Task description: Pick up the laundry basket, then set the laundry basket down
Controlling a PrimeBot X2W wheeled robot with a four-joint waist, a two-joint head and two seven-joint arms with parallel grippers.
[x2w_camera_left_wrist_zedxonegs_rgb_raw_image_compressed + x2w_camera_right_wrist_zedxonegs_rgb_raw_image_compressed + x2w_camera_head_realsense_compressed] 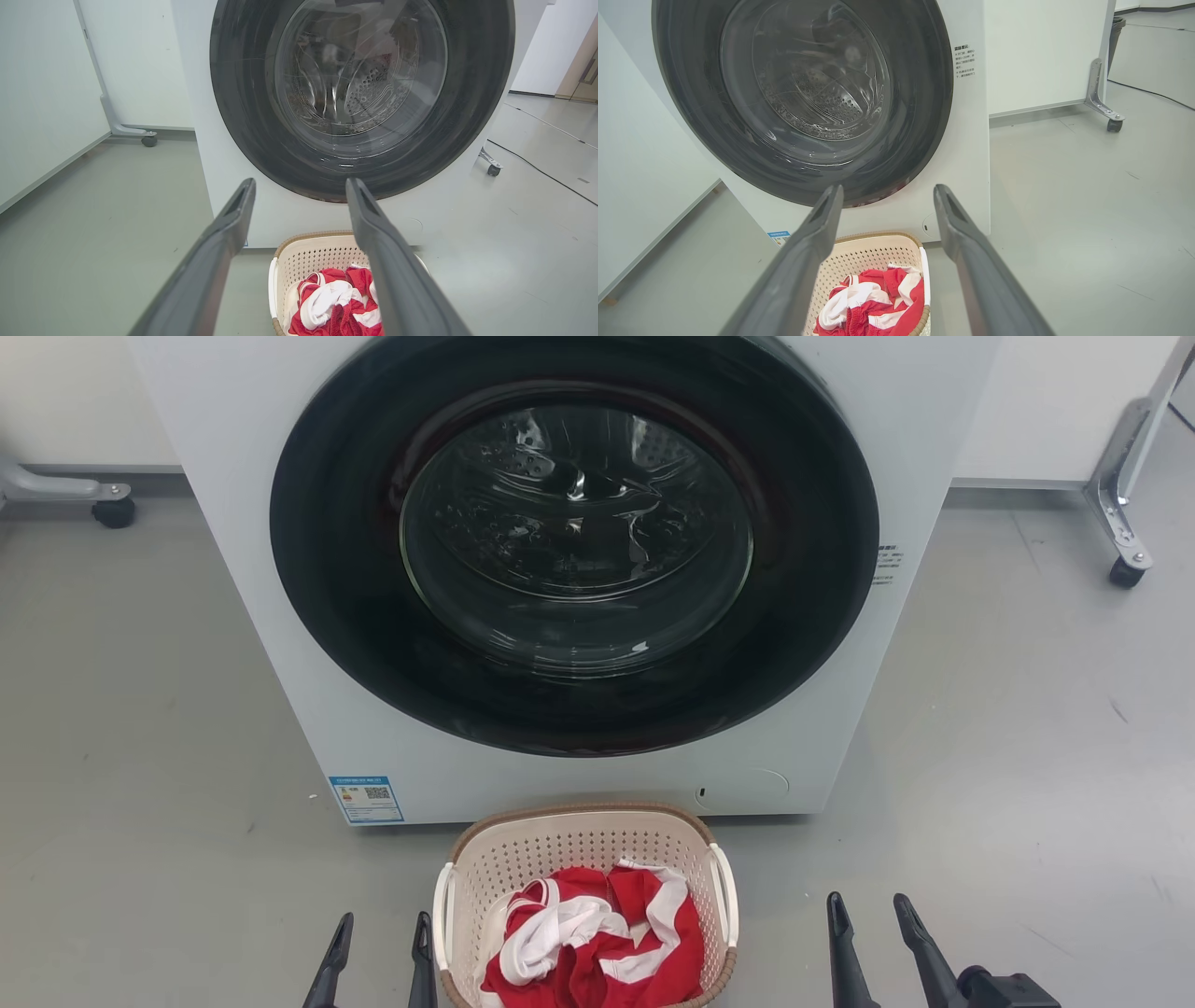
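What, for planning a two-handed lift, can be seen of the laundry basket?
The laundry basket is a small, cream, perforated plastic tub, rounded-rectangular, with a brown woven-look rim and a white handle on each side. It stands upright on the grey floor, just in front of the washing machine, and holds a crumpled red-and-white garment. The open left gripper and right gripper flank it; neither grips it.
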